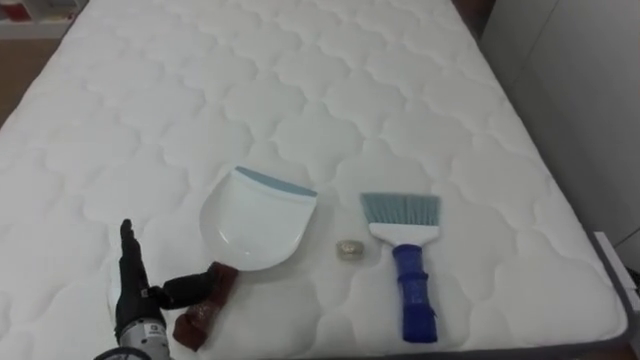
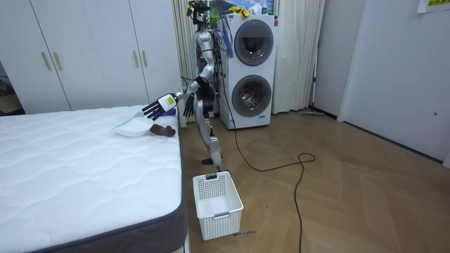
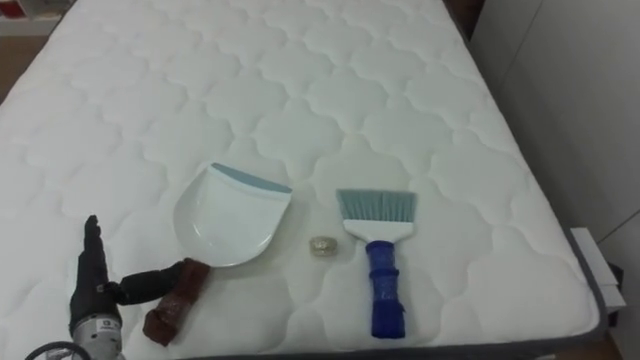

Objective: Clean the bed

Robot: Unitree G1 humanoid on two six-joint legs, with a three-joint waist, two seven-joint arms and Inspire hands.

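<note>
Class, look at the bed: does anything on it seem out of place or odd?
One thing: a small crumpled scrap lies on the bare white mattress, between the dustpan and the blue-handled brush, touching neither. It is litter on a bed. The left hand is open by the dustpan's handle.

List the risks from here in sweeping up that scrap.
The left hand lies open beside the handle of the dustpan, not round it; closing may push the dustpan away. The dustpan's lip faces away from the scrap, so the brush might flick it off the mattress.
</note>
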